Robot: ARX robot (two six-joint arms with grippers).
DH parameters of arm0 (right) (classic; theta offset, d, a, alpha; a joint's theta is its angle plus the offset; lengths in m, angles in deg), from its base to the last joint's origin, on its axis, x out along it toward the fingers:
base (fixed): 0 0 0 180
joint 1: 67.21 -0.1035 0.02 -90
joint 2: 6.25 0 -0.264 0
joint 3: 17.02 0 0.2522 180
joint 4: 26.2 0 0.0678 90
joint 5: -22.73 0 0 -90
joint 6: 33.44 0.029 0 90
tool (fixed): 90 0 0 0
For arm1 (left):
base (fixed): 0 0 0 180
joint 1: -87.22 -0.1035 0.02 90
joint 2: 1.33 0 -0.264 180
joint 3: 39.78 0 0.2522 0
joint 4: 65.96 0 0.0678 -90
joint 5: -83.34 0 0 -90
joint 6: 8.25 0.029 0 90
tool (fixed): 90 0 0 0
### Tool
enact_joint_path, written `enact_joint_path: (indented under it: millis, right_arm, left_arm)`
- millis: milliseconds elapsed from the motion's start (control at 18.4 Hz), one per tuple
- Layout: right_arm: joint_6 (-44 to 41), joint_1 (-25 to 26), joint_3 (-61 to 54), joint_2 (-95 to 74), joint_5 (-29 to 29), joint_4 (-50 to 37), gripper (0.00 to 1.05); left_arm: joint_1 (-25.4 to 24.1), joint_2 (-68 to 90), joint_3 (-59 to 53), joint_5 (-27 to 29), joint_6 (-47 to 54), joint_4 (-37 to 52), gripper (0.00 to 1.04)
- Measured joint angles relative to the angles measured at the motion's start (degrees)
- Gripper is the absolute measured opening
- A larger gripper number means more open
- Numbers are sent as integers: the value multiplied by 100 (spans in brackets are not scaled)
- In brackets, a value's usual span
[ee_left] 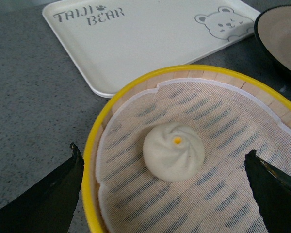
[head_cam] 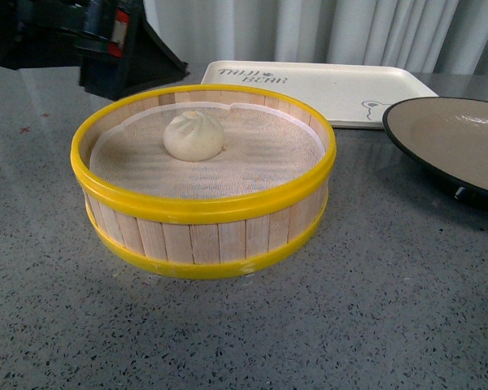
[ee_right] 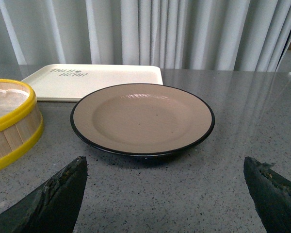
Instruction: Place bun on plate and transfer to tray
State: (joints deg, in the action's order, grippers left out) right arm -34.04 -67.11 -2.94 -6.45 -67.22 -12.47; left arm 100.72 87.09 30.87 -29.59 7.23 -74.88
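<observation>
Front: you lose the wide beige plate with black rim (head_cam: 449, 136) past the right edge | yellow-rimmed wooden steamer basket (head_cam: 203, 240) hides the near-left corner of the cream rectangular tray (head_cam: 346, 89) | right wrist: you cannot read its dark lettering (ee_right: 68, 73), too small.

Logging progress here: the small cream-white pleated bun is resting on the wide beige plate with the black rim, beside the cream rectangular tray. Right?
No. The bun sits in the yellow-rimmed wooden steamer basket, on its white cloth liner, as the left wrist view shows. The plate is bare, beside the tray.
</observation>
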Motion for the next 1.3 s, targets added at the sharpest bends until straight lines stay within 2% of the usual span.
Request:
enact_joint_path:
  millis: [217,434,921,1301]
  right_arm:
    - [0,0,0,0,2,0,96]
    - [0,0,0,0,2,0,96]
    - [0,0,0,0,2,0,96]
    - [0,0,0,0,2,0,96]
  left_arm:
    - [448,120,168,-247,509,-332,98]
    - [691,675,590,514,273,-409,98]
    - [468,1095,870,942,223,-369,98]
    - [391,1143,844,953,197,-426,98]
